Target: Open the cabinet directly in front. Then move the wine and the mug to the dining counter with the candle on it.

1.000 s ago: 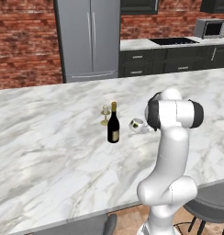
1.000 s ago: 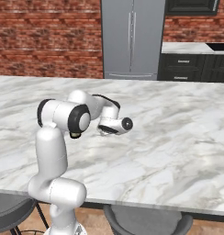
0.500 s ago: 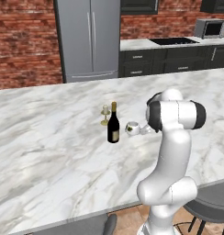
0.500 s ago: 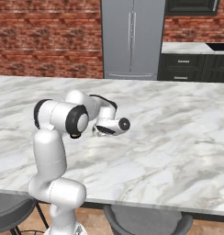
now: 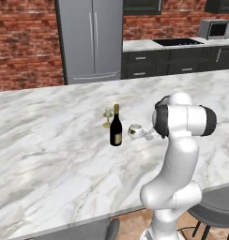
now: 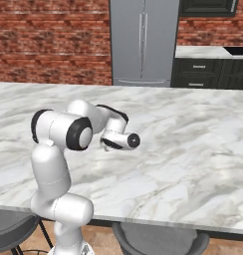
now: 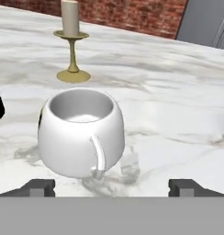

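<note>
Brick-walled kitchen | marble dining counter (image 5: pixel 50 154) holds mug (image 7: pixel 81 133), wine (image 5: pixel 116 126), candle (image 7: pixel 71 43) | hand (image 7: pixel 111 187) spread

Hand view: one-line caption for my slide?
Open gripper facing the upright mug on the marble counter, candle behind.

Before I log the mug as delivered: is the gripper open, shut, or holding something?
Gripper: open, fingers spread wide and holding nothing; the mug stands on the dining counter just ahead of them.
</note>
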